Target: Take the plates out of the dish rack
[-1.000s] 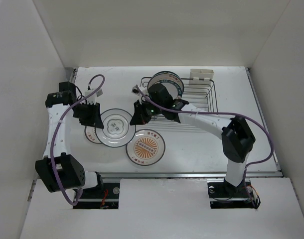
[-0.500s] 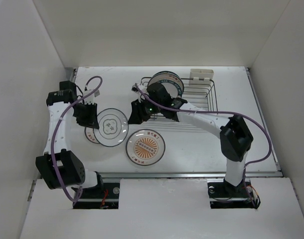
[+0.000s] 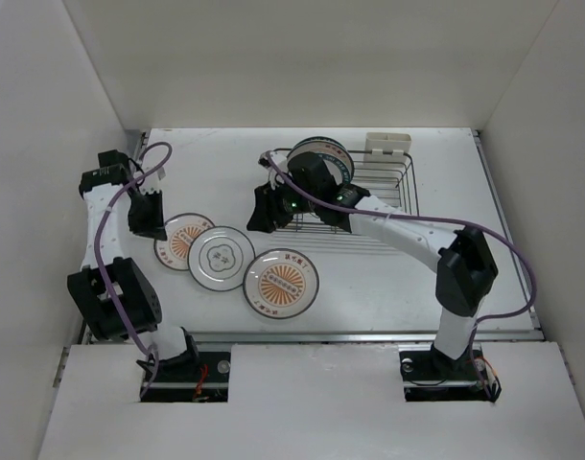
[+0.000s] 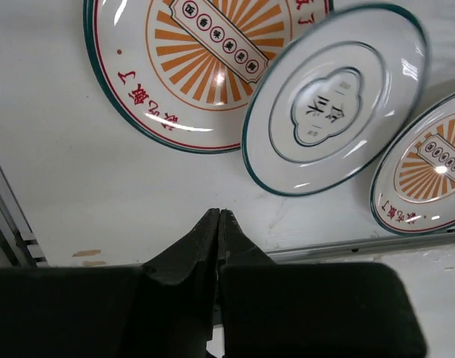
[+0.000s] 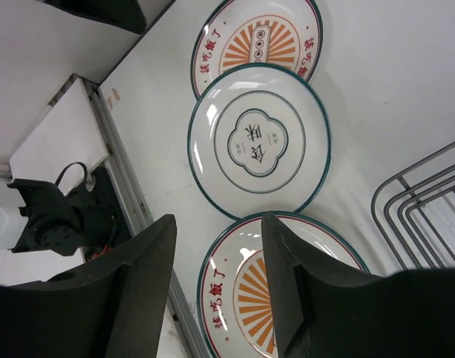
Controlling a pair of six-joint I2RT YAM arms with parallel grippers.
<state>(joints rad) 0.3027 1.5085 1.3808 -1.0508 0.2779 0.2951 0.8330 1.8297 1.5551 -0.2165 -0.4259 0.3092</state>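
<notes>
Three plates lie flat on the table: a sunburst plate (image 3: 182, 240), a white teal-rimmed plate (image 3: 221, 259) overlapping it, and a second sunburst plate (image 3: 281, 283). Two more plates stand upright at the left end of the dish rack (image 3: 381, 187). My left gripper (image 3: 151, 230) is shut and empty, just left of the far sunburst plate (image 4: 205, 67); its tips (image 4: 218, 216) hang over bare table. My right gripper (image 3: 259, 225) is open and empty, between the rack and the lying plates, above the near sunburst plate (image 5: 287, 291) and the white plate (image 5: 259, 140).
A white caddy (image 3: 386, 146) is clipped to the rack's far edge. Rack wires (image 5: 429, 201) show at the right of the right wrist view. A metal rail (image 3: 369, 335) runs along the table's near edge. White walls close in on both sides.
My left gripper has let go of the white plate and drawn back to the left; the plate now lies flat between the two sunburst plates. My right gripper has barely moved.
</notes>
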